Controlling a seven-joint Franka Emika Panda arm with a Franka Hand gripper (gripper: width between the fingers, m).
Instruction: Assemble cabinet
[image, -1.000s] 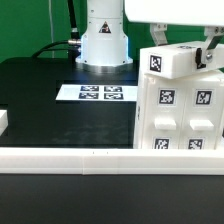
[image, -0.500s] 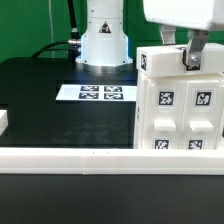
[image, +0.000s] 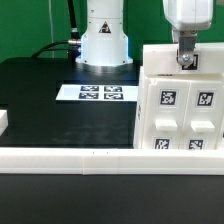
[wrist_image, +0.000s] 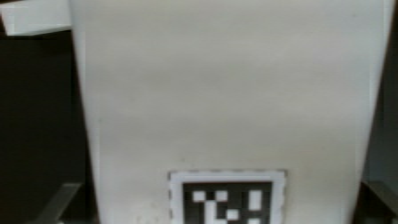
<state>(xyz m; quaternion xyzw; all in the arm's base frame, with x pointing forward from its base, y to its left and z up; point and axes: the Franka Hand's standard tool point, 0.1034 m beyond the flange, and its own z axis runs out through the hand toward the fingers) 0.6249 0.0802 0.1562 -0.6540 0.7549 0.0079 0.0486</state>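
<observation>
Cabinet (image: 180, 105) is sitting at the exterior view's right side of the black table (image: 50, 100), a big white plastic box with its tagged front facing the camera. You can see two black-and-white tags on the upper row of that front and a couple more down low, with small protruding handles between them. Its bottom edge is hidden behind the long white rail (image: 100, 157) that runs across the near side of the table.

The gripper (image: 186, 62) is right down on the top of the cabinet, coming straight from above, and the fingers (image: 186, 55) look fairly wide apart at the top edge. Honestly I can't tell whether they're actually pinching the panel or just resting against it, since the exterior view only shows one dark fingertip against the white.

The wrist view doesn't help much: it's nearly filled by a plain white panel of the cabinet (wrist_image: 222, 100) with one tag (wrist_image: 228, 205) at one end, dark background on both sides.

Over to the left and farther back, the marker board (image: 99, 93) lies flat on the table, well apart from the cabinet, just in front of the white robot base (image: 103, 35). Green backdrop behind it all.
</observation>
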